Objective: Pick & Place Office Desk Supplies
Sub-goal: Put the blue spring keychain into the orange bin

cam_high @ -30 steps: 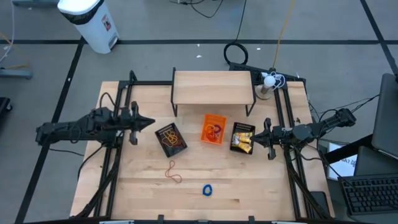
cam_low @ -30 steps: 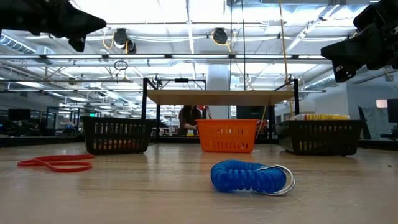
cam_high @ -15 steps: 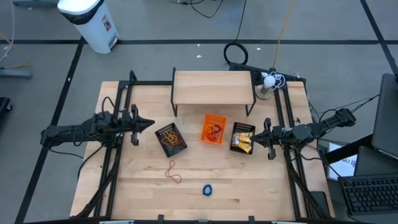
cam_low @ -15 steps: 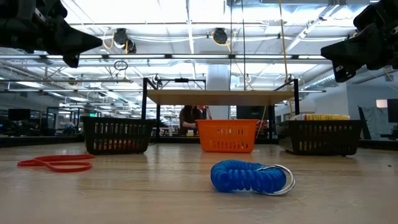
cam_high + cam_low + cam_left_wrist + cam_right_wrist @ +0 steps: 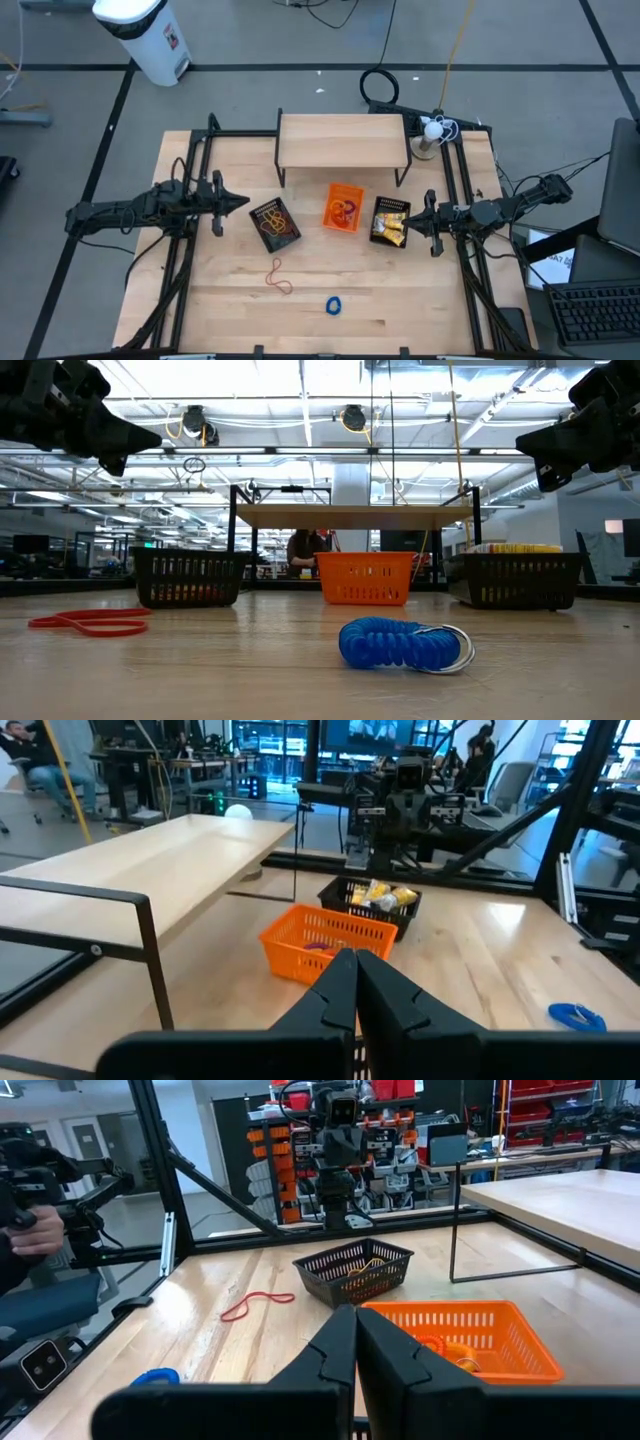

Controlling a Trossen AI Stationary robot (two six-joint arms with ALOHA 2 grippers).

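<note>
Left tool (image 5: 243, 199) fingers together, raised beside left black mesh bin (image 5: 274, 224), right tool (image 5: 411, 215) together, beside right black mesh bin (image 5: 390, 221), red rubber band (image 5: 279, 277) and blue coiled ring (image 5: 333, 305) on open wooden surface (image 5: 420, 300) near front edge.

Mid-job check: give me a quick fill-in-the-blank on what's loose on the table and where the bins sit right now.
1. The blue coil lies loose on the ____.
2. The red rubber band lies in front of the ____ mesh bin.
3. The orange bin stands ____ the two black mesh bins.
4. The left gripper and right gripper are both ____.

Missing words: table; left; between; shut
</note>
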